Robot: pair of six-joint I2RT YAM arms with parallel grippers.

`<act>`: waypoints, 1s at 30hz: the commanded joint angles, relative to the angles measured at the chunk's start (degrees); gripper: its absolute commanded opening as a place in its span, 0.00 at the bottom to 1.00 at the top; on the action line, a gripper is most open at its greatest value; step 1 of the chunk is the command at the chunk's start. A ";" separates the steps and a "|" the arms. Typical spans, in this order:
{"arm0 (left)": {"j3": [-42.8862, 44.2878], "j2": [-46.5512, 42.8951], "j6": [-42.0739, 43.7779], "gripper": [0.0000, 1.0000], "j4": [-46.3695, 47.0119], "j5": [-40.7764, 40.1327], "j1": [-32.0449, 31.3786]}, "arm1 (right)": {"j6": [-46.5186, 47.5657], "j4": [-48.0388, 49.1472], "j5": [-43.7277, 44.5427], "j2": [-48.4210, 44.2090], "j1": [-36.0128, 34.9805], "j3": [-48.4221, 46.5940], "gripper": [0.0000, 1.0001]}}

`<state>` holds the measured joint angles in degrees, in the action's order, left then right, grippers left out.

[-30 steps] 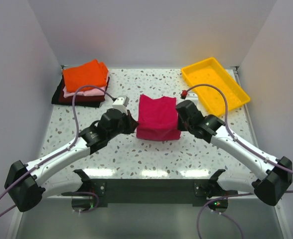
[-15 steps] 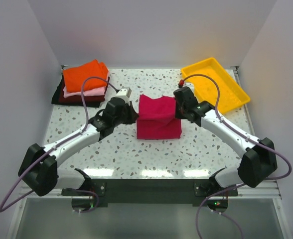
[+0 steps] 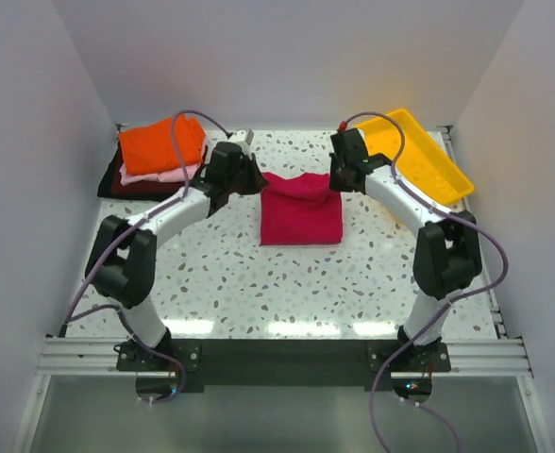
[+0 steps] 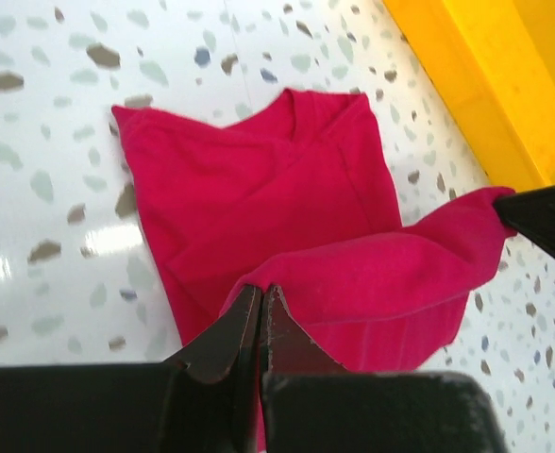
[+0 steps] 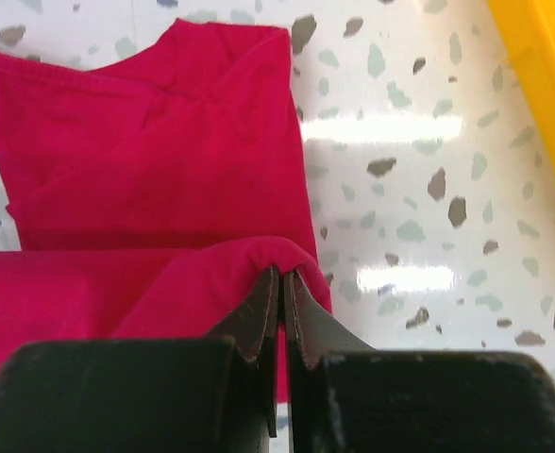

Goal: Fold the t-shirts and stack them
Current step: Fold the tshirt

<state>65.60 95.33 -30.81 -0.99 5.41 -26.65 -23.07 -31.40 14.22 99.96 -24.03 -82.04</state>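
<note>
Now both tools are clamped on cloth: the left tool (image 3: 256, 180) pinches the left end of a lifted edge of the crimson shirt (image 3: 301, 217), and the right tool (image 3: 334, 181) pinches the right end; each wrist view shows the jaws closed with red fabric squeezed between them. The shirt lies in the middle of the tabletop (image 3: 240, 278); its lower layer rests flat, with the neckline showing in both wrist views, while the held edge hangs above it and sags a little between the 2 tools.

The step in hand looks like a fold of that edge across the flat layer. To do it well, I would move the 2 tools together at one height and one spacing, so the edge is taut and square; lay it down corner to corner on the layer beneath; open only once the cloth rests on the shirt.

The stack waits at the far left: an orange shirt (image 3: 159, 143) on a pink shirt (image 3: 172, 174) on a maroon shirt (image 3: 125, 185). A yellow tray (image 3: 459, 177) sits just beside the right arm; that arm should steer clear of its rim.
</note>
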 commanded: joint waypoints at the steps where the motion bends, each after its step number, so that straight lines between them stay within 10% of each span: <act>1: 9.43 8.10 2.68 0.02 2.50 2.24 3.18 | 2.15 2.57 -4.01 7.05 3.28 -7.50 0.00; 5: 14.37 10.76 2.07 1.00 1.08 0.22 4.42 | 2.50 -0.33 -3.58 10.87 4.43 -16.12 0.77; 14: 4.81 1.80 1.63 1.00 3.71 -0.67 4.42 | 1.10 7.93 -7.71 -2.39 4.43 -0.78 0.93; 30: -14.44 -3.14 -1.53 1.00 18.83 15.57 5.99 | -3.47 22.25 -28.10 -3.38 1.97 13.40 0.66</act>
<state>52.58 94.13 -31.00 9.50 14.35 -22.00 -24.88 -15.07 -7.97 94.52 -21.52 -68.97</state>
